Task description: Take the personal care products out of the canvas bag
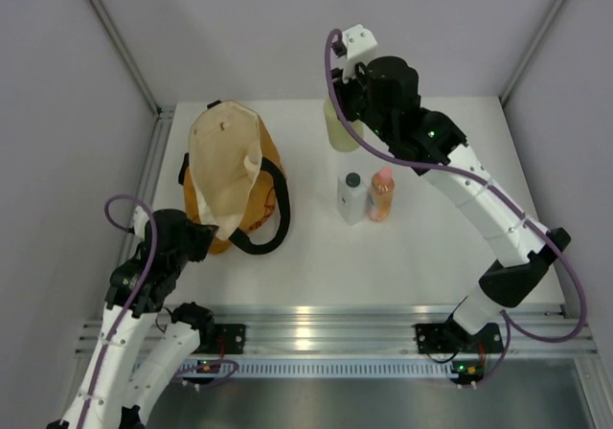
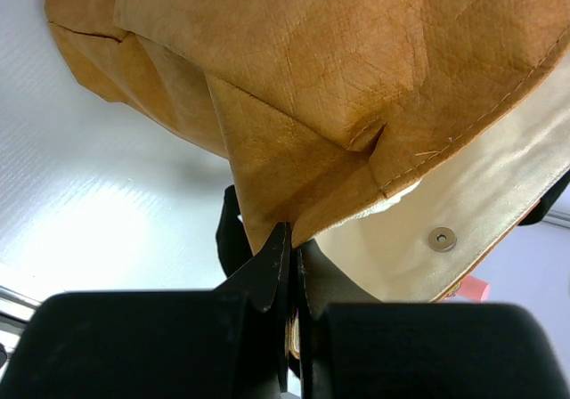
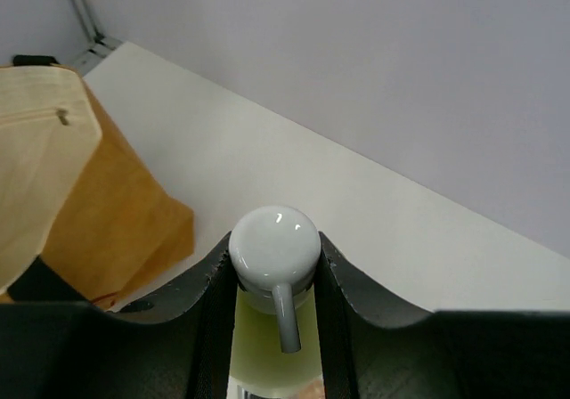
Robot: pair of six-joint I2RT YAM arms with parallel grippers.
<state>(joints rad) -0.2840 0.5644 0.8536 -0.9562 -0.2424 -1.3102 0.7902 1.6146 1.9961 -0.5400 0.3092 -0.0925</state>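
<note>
**A:** How much is out of the canvas bag (image 1: 230, 175)?

**B:** Two bottles stand side by side near the middle of the desk. They are the clear-white one with the black cap (image 1: 351, 199) and the orange one with the pink cap (image 1: 381, 195), and no gripper is on either. A third, the pale green bottle (image 1: 338, 127), is out too, close to the far edge of the desk.

**A:** Is it set down?

**B:** I cannot tell whether its base touches the desk. The right gripper (image 3: 273, 255) has its fingers closed against either side of the neck, just under the white pump cap (image 3: 274, 239).

**A:** And the bag itself?

**B:** It lies on the left side of the desk, mouth open, cream lining showing. The left gripper (image 2: 291, 243) pinches the fabric at the rim nearest the front edge, jaws nearly together with only the cloth between them.

**A:** The beige bottle?

**B:** I don't see it anywhere on the desk, so I judge it is inside the bag. That leaves releasing the green one, then fetching the last.
</note>
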